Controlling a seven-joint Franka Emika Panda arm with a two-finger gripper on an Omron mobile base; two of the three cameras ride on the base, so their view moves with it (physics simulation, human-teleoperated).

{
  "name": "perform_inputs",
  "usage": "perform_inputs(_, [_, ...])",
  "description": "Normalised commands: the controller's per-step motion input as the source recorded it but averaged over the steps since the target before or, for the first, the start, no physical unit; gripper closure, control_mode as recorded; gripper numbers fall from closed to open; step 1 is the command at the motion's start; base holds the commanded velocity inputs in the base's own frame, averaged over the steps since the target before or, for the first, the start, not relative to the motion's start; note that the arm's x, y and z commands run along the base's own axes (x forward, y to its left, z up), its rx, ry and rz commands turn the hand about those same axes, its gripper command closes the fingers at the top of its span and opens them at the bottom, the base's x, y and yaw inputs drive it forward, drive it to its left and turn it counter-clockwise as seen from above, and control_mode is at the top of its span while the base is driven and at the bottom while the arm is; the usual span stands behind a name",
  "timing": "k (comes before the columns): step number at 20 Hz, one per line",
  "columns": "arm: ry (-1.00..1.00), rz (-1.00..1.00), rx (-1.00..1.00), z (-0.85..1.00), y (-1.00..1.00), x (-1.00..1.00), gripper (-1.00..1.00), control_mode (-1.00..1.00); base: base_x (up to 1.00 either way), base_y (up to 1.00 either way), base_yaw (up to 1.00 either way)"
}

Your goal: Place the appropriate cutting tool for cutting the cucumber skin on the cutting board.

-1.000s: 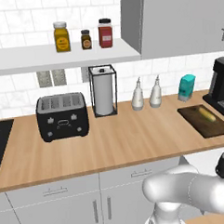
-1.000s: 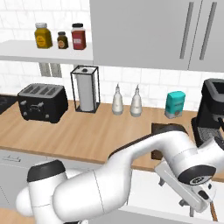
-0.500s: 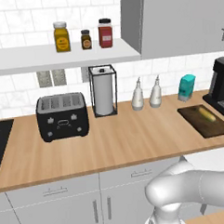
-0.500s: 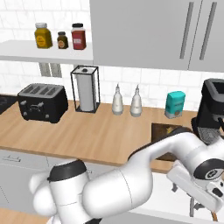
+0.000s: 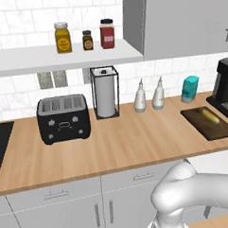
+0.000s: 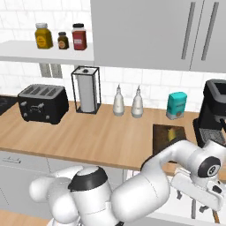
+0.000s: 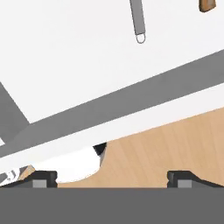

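One cucumber (image 5: 210, 116) lies on the cutting board (image 5: 202, 127), awaiting a peeler; the gripper (image 7: 112, 177) below the board's counter edge hangs wide, holding nothing.

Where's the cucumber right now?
The cucumber lies on the cutting board at the counter's right end, just left of the coffee machine.

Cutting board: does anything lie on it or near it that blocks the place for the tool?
The cucumber lies on the cutting board, toward its far side; the near part is bare. The coffee machine stands beside it, not on it. The open claw hangs lower than the countertop.
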Motion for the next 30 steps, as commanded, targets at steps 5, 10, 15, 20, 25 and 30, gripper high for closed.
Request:
perform_inputs(5, [0.03,0.1,0.01,-0.55,-0.24,0.28,-1.0,-1.0,0.0,0.0,0.0])
perform_inputs(10, [0.0,0.12,0.05,-0.48,-0.32,0.2,-1.0,-1.0,0.0,0.0,0.0])
perform_inputs(15, [0.0,0.12,0.04,-0.51,-0.24,0.12,-1.0,-1.0,0.0,0.0,0.0])
perform_inputs(20, [0.0,0.15,0.08,-0.52,-0.09,0.02,-1.0,-1.0,0.0,0.0,0.0])
perform_inputs(25, [0.0,0.13,0.08,-0.43,0.02,-0.33,-1.0,-1.0,0.0,0.0,0.0])
perform_inputs(30, [0.06,0.08,0.03,-0.2,0.2,-0.6,-1.0,-1.0,0.0,0.0,0.0])
